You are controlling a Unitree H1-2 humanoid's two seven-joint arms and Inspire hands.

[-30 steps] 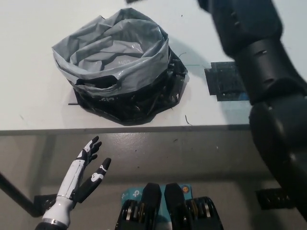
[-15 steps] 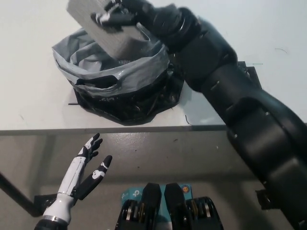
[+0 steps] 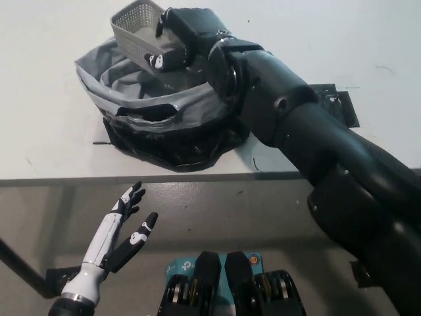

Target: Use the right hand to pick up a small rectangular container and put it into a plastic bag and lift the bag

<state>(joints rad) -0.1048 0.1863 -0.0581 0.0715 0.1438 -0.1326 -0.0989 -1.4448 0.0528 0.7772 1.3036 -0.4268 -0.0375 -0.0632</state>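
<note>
Clearly, a small rectangular mesh container (image 3: 140,27) was gripped by the black right hand (image 3: 183,36), whose fingers were closed over its right end. The container was held tilted, its open side turned toward the near right, just above the far rim of the plastic bag (image 3: 141,99). Whether its lower edge touched the bag's rim could not be told. The bag, grey on the inside and black on the outside, was seen with its mouth open on the white table (image 3: 46,131), close to the near edge. The black arm was stretched from the near right across the table's edge to the bag. A dark flat item (image 3: 339,105) was partly hidden behind that arm on the right. The white left hand (image 3: 118,230) was held below the table's near edge, at the lower left, with its fingers spread and nothing in it.
</note>
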